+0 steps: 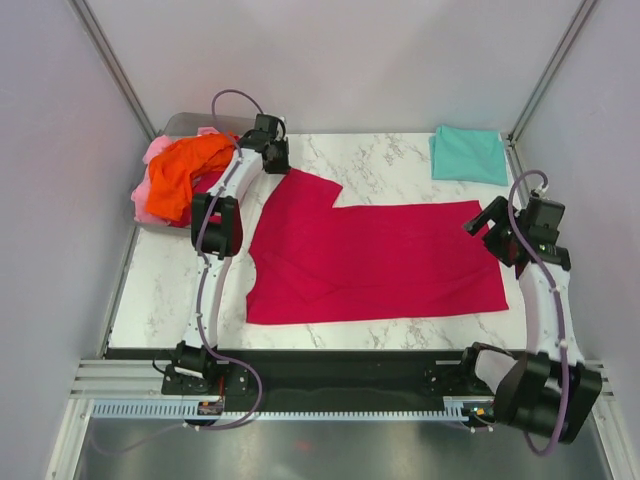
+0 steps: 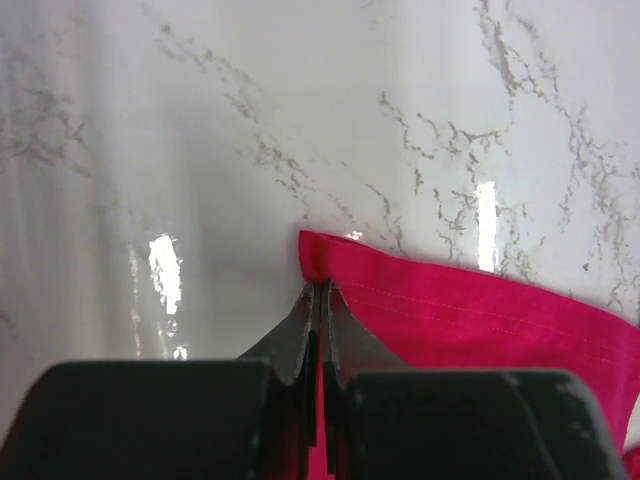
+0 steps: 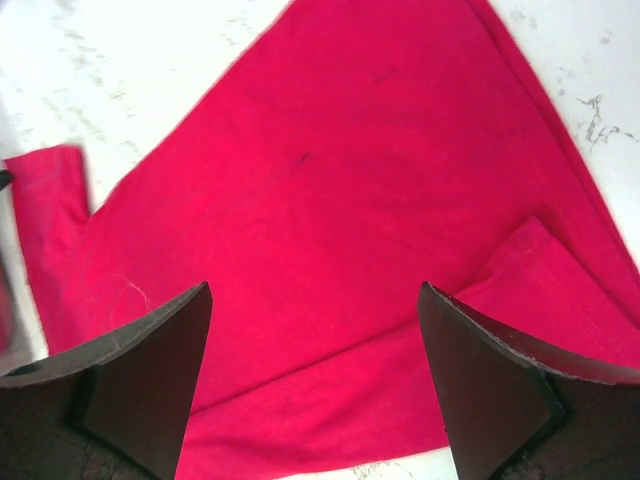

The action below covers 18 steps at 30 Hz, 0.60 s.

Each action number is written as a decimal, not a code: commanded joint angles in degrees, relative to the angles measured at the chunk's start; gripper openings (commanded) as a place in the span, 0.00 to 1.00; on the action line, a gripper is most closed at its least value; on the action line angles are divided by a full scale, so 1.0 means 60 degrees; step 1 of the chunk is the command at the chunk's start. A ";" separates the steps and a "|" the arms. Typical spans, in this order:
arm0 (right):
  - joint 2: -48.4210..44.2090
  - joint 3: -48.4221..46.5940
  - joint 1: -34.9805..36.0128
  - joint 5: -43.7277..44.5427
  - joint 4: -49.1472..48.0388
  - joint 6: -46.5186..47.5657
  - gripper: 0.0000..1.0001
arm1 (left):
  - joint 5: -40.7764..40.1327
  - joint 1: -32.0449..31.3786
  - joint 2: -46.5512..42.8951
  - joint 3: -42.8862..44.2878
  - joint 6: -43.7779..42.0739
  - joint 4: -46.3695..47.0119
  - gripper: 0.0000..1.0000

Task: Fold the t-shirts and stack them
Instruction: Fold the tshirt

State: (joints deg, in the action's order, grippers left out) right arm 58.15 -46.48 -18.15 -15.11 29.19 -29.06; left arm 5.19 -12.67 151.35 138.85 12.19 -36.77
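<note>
A crimson-magenta t-shirt (image 1: 380, 260) lies spread flat across the middle of the marble table. My left gripper (image 1: 280, 165) is at its far-left sleeve. In the left wrist view that gripper (image 2: 320, 288) is shut on the sleeve's hemmed corner (image 2: 470, 320), low over the table. My right gripper (image 1: 483, 225) hovers at the shirt's right edge. From the right wrist it (image 3: 315, 290) is open, with only the flat crimson cloth (image 3: 350, 180) below the gap. A teal t-shirt (image 1: 468, 155) sits folded square at the far right corner. An orange t-shirt (image 1: 190, 170) lies crumpled on a pale pink one (image 1: 150, 195) at the far left.
Bare marble table (image 1: 390, 160) shows between the crimson shirt and the teal one. Grey enclosure walls (image 1: 60, 200) stand close on the left, right and back. The black front rail (image 1: 340, 365) runs between the arm bases.
</note>
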 commanded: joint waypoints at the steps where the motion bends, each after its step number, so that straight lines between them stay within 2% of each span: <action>1: 0.1584 -0.0894 0.0110 0.0818 -0.0704 -0.0122 0.91 | 0.1154 0.0074 0.0132 -0.0260 0.0195 0.0708 0.02; 2: 0.1965 -0.1085 0.0110 0.1052 -0.0937 -0.0210 0.91 | 0.1794 0.0133 0.0117 -0.0318 0.0268 0.0912 0.02; 7: 0.4645 -0.3076 0.0110 0.2342 -0.1100 -0.0137 0.86 | 0.2707 0.0587 0.0233 -0.0568 0.0883 0.1236 0.02; 11: 0.7291 -0.4511 0.0125 0.2549 -0.1480 -0.0006 0.79 | 0.2856 0.0734 0.0322 -0.0524 0.1206 0.1280 0.02; 15: 0.9081 -0.6296 0.0373 0.2679 -0.1379 0.0213 0.72 | 0.2856 0.0749 0.0322 -0.0524 0.1236 0.1310 0.02; 18: 0.9892 -0.6959 0.0476 0.3090 -0.1276 0.0361 0.69 | 0.2943 0.0749 0.0322 -0.0538 0.1236 0.1325 0.02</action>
State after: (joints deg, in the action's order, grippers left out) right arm 114.89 -83.46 -16.45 0.21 21.56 -28.53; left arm 20.88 -8.56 152.22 135.92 17.65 -29.63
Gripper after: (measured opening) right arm 0.701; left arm 0.025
